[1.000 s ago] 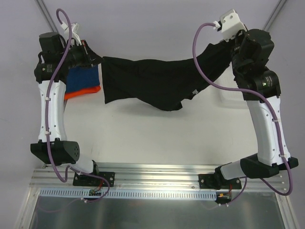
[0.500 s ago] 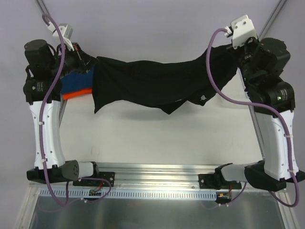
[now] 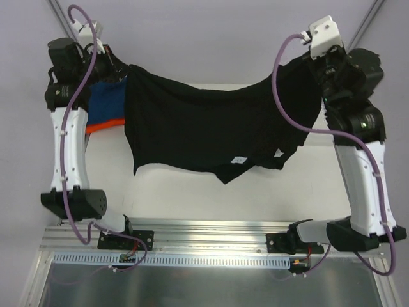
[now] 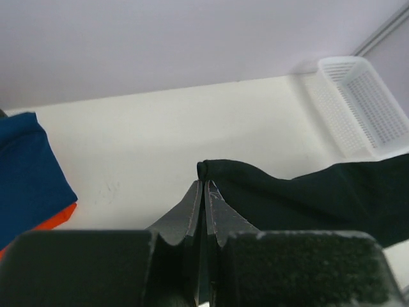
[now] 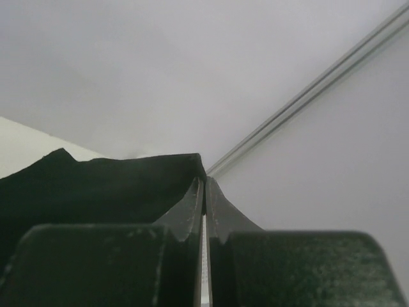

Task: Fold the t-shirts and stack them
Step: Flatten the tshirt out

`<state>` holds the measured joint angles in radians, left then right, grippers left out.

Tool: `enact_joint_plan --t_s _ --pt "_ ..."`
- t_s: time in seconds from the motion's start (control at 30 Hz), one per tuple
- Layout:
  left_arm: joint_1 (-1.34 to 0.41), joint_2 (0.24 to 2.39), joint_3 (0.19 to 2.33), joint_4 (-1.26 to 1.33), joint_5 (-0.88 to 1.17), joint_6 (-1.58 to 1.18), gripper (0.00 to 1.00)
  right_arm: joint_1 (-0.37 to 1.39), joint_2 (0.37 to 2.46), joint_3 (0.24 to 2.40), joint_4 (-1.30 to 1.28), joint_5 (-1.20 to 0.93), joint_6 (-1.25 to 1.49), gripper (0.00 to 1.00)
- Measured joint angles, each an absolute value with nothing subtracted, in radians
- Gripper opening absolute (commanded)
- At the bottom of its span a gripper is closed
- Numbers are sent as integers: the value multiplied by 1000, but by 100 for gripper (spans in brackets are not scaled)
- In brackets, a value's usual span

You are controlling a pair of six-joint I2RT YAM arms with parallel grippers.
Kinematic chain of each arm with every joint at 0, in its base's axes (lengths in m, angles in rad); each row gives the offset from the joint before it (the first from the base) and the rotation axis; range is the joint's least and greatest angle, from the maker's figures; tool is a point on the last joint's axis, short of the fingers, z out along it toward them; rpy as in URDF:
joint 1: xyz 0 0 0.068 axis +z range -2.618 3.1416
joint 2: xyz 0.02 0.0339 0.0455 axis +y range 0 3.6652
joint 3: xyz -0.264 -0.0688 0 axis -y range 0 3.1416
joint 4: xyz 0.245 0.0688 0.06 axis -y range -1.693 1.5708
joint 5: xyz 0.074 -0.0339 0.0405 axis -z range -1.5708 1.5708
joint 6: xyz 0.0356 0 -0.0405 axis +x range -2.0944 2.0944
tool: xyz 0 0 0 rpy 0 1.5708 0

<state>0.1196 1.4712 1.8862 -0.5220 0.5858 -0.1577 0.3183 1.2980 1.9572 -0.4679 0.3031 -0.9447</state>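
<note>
The lower hem of the black t-shirt hangs over the near part of the worktop. Its small white tag shows near that hem, right of the middle. The shirt spreads left to right between my two hands and sags in the middle. My left hand is pinched closed on its far left corner, my right hand on its far right corner. Just left, the folded blue t-shirt lies on the orange t-shirt, whose near edge alone shows. A white mesh basket stands far right.
</note>
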Motion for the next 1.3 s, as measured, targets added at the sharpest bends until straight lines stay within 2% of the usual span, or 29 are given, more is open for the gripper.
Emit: enact_joint_plan --t_s 0.17,0.33,0.53,0.77,0.93,0.97,1.0,1.03,1.13,1.3 --pt "120 1718 1949 -524 567 -162 0 260 1489 1964 -431 276 -896 0" --pt "120 1767 1966 -556 559 -152 0 231 1625 2009 -446 274 -862 0" --pt "121 1626 1925 -538 579 -152 0 226 1561 2007 -482 235 -803 0" --pt "126 1285 1566 -523 662 -188 0 231 1308 1882 -619 69 -680 0" --pt "126 1275 1385 -564 756 -244 0 250 1309 1867 -744 -75 -568 0" --pt "126 1282 1341 -574 767 -255 6 255 1333 1867 -772 -106 -540 1" --pt "125 1290 1303 -588 782 -266 20 258 1361 1867 -797 -131 -514 0" --pt "124 1297 1269 -603 790 -276 51 260 1394 1861 -818 -156 -490 0" --pt "124 1315 1243 -635 812 -300 79 265 1478 1798 -863 -207 -422 0" --pt "124 1398 1315 -652 847 -303 82 292 1509 1668 -919 -236 -348 0"
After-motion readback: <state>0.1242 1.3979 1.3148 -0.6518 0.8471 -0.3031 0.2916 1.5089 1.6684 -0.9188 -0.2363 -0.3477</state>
